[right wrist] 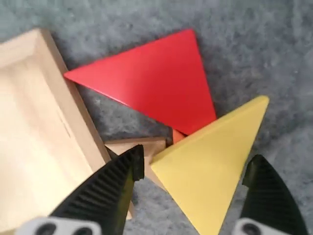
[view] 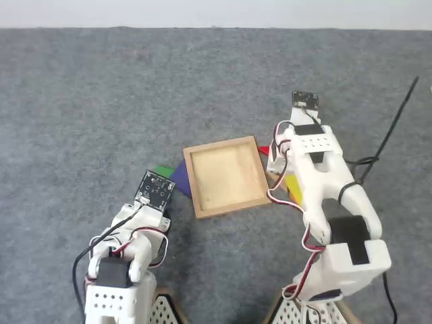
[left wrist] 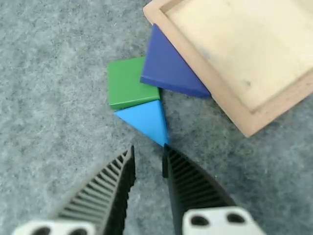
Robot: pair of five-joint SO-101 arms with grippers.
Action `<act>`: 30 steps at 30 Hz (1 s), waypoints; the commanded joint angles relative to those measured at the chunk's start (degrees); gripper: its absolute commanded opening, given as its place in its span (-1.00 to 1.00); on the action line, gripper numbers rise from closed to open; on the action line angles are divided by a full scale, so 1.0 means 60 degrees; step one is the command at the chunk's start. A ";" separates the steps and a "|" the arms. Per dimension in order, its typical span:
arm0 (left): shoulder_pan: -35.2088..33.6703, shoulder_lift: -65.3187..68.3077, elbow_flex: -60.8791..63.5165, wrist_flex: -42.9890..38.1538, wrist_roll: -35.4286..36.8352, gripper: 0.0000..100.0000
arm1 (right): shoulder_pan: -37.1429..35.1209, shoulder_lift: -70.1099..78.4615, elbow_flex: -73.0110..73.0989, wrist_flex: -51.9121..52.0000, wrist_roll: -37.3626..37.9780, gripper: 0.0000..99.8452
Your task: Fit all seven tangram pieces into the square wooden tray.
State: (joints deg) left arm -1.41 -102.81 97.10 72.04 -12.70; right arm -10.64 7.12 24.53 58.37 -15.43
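A robotics lab bench, judging by the grey felt work surface running up to a plain white wall and the white left arm and right arm trailing loose wires.

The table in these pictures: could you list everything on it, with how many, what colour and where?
grey felt table cover: one, grey, under everything.
square wooden tray: one, pale wood, centre, no pieces inside.
green square block: one, green, on the tray's left-arm side.
dark blue triangle: one, against the tray's rim, touching the green block.
light blue triangle: one, touching the green block.
red triangle: one, on the tray's right-arm side.
yellow triangle: one, beside the red one.
plain wooden piece: one, partly under the yellow.
orange piece: one, mostly hidden.
left gripper: black fingers, mostly closed, near the light blue triangle.
right gripper: black fingers, open around the yellow triangle.
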 commanded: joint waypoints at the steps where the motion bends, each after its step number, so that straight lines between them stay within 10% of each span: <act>1: -0.0015 -0.0176 -0.0095 0.0073 -0.0059 -0.81 | 0.0256 -0.0066 -0.0015 -0.0125 -0.0073 -0.36; 30: -0.0015 -0.0176 -0.0095 0.0073 -0.0059 -0.81 | 0.0183 0.0022 -0.0264 0.0256 0.0762 -0.75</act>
State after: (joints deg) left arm -1.41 -102.81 97.10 72.04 -12.70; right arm -9.23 10.99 22.77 57.32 -13.23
